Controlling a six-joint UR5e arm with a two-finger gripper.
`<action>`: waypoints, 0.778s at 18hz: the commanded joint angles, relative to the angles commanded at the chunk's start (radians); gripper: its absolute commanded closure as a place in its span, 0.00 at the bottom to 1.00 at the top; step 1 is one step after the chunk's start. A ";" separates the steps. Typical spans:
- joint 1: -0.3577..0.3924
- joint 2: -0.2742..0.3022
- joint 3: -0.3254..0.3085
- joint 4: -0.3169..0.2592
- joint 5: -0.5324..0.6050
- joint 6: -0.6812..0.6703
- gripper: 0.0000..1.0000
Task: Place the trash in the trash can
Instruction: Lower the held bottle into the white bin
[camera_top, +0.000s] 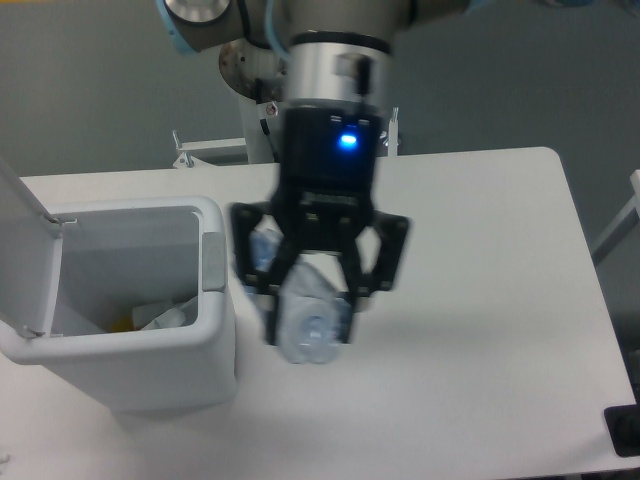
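Above table (480, 250), fingers (350, 295) around bottle (305, 325)

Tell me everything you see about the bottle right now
The bottle is clear, blue-tinted crinkled plastic, blurred in this view. It hangs in the pincer, whose fingers close on its sides, with one end toward the camera. It is above the table, just right of the open white bin, not over it. No cap is discernible.
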 joint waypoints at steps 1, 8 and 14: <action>-0.025 0.002 -0.009 0.000 0.000 0.000 0.45; -0.131 -0.015 -0.083 0.000 0.002 0.011 0.45; -0.146 -0.015 -0.130 0.000 0.000 0.041 0.42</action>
